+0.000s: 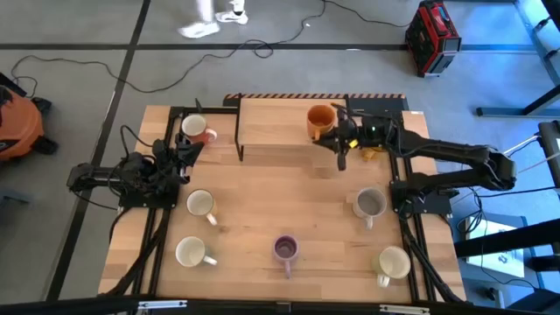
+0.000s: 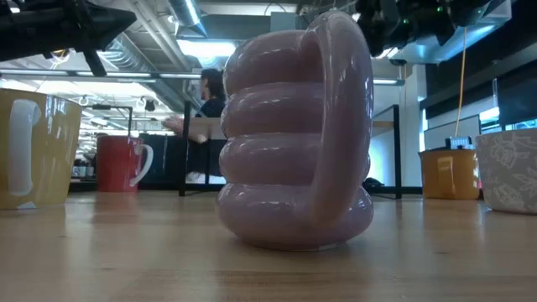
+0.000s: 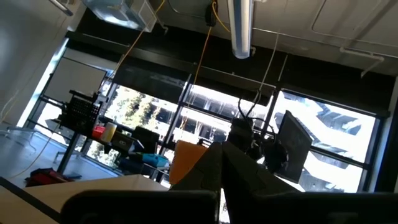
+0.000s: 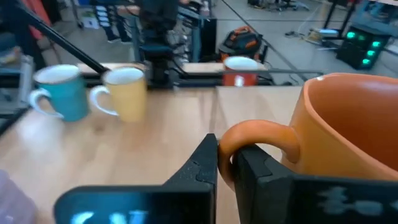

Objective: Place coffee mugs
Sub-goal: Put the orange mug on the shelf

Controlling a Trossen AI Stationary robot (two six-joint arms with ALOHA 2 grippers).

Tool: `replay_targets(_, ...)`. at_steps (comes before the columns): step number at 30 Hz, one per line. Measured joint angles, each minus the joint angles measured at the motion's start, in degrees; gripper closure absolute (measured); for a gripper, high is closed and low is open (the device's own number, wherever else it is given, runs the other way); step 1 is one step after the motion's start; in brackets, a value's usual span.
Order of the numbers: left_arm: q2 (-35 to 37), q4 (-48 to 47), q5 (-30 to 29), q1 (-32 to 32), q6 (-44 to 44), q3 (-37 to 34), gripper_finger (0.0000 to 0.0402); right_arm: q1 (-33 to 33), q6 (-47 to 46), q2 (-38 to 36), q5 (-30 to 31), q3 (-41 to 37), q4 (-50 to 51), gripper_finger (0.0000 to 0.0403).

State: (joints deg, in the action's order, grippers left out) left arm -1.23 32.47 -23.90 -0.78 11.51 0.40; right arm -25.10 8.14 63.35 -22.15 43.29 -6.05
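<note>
An orange mug (image 1: 321, 120) (image 4: 348, 124) hangs over the raised wooden board (image 1: 280, 140) at the table's far middle, with my right gripper (image 1: 336, 133) (image 4: 225, 163) shut on it. Other coffee mugs stand on their bases on the table. These are a red-orange one (image 1: 199, 129), a yellow one, a teal one, a purple one (image 1: 285, 248) (image 2: 294, 143), a grey one (image 1: 369, 203) and a pale one (image 1: 393, 262). At the table's left edge my left gripper (image 1: 186, 150) (image 3: 221, 180) is shut and tipped upward, holding nothing. My right gripper pinches the orange mug's handle (image 4: 249, 134) between its two fingers, at the loop's outer bend. The fingers come roughly level from the table's right side. The mug stays upright with its mouth up, beyond the fingertips.
The raised board has a dark frame along its left edge (image 1: 240, 131). Both arm bases and their cables flank the table (image 1: 140, 179) (image 1: 420, 197). A person (image 2: 210, 92) stands in the room beyond the far edge. Bare wood (image 1: 280, 197) lies in the table's middle.
</note>
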Motion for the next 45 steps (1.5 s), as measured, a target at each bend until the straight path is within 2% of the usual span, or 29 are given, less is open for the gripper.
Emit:
replay_targets(6, 0.0, 0.0, 0.0, 0.0, 0.1, 0.0, 0.0401, -9.1, 2.0, 1.2, -9.3, 0.0, 0.0, 0.0393)
replay_targets(13, 0.0, 0.0, -0.4, 0.0, 0.1, 0.0, 0.0401, -19.0, 4.3, 3.3, -16.9, 0.0, -0.8, 0.0394)
replay_targets(23, 0.0, 0.0, -2.2, 0.0, 0.1, 0.0, 0.0401, -27.7, 7.0, 7.3, -26.6, 0.0, -0.7, 0.0394)
replay_targets(34, 0.0, 0.0, -2.2, 0.0, 0.0, 0.0, 0.0401, -31.7, 10.4, 11.1, -29.1, 0.1, -1.8, 0.0394)
replay_targets(45, 0.0, 0.0, -2.7, 0.0, 0.0, 0.0, 0.0401, -31.9, 10.3, 11.1, -26.1, 0.1, -0.5, 0.0375)
